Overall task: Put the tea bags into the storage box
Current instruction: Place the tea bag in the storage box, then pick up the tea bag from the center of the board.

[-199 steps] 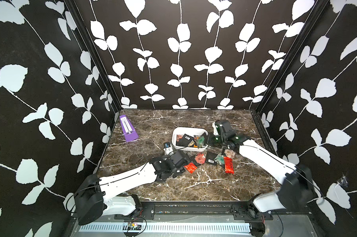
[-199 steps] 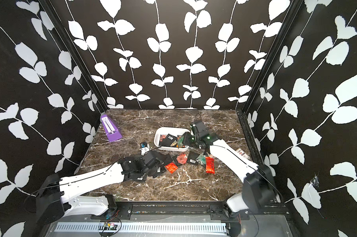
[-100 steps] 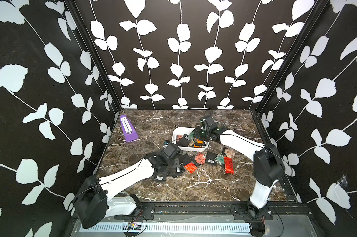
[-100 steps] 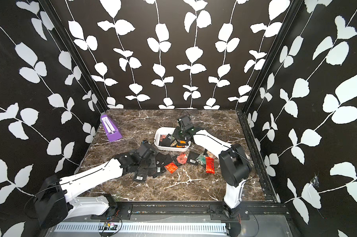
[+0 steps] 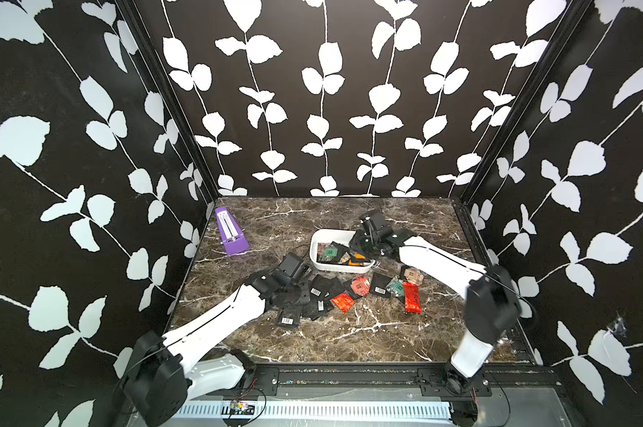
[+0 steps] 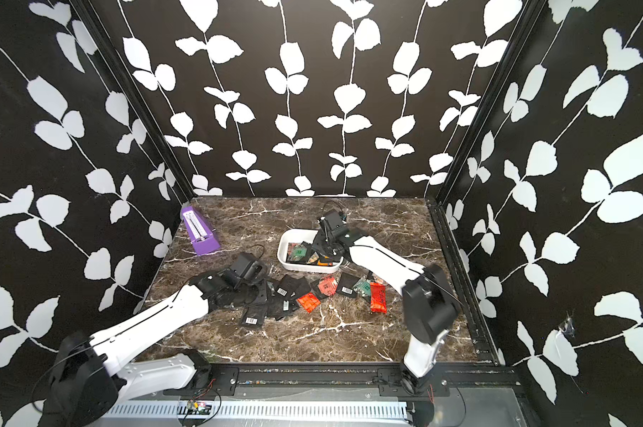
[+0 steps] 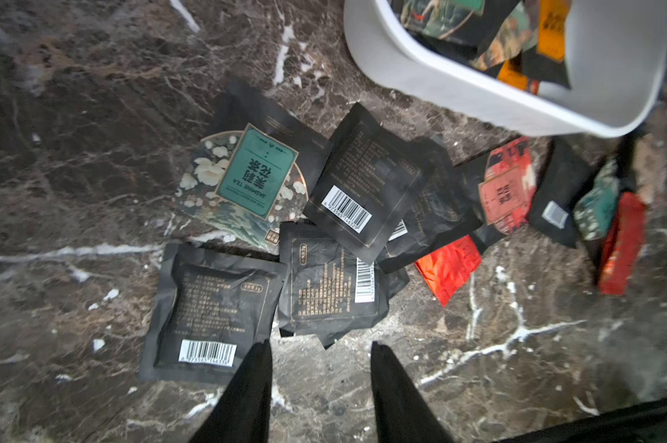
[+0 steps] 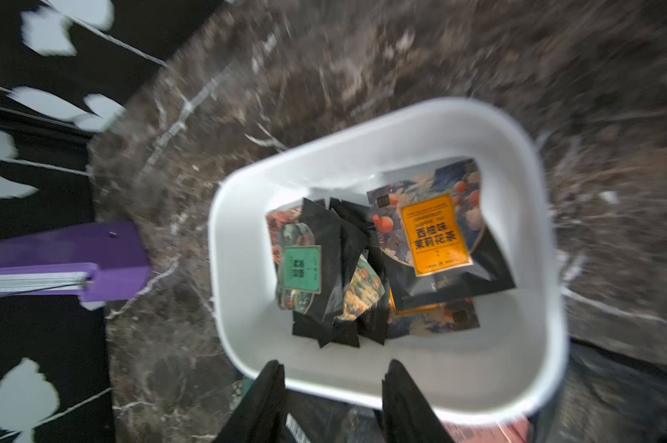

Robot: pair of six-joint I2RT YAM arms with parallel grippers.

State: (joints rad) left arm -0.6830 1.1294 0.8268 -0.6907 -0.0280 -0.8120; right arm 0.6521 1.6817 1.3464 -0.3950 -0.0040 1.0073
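The white storage box point(image 5: 329, 232) point(image 6: 294, 232) stands mid-table and holds several tea bags, with an orange-labelled one point(image 8: 435, 234) on top. More tea bags point(image 5: 343, 301) point(image 6: 309, 301), mostly black with barcodes, lie strewn on the marble in front of the box. My right gripper point(image 8: 335, 366) point(image 5: 360, 246) hangs open and empty over the box's rim point(image 8: 362, 161). My left gripper point(image 7: 321, 347) point(image 5: 294, 292) is open over bare marble at the edge of the pile. One of its fingers overlaps the corner of a black tea bag point(image 7: 213, 310). A green jasmine one point(image 7: 255, 172) lies beyond.
A purple metronome point(image 5: 231, 233) point(image 8: 94, 261) stands at the back left near the wall. A red oblong packet point(image 5: 411, 301) lies at the right end of the scattered row. Patterned walls close three sides, and a black rail runs along the front edge.
My right arm swung left from beside the box to over it and its gripper opened; the green-labelled tea bag it held now lies inside. My left gripper drew back leftward and opened a little.
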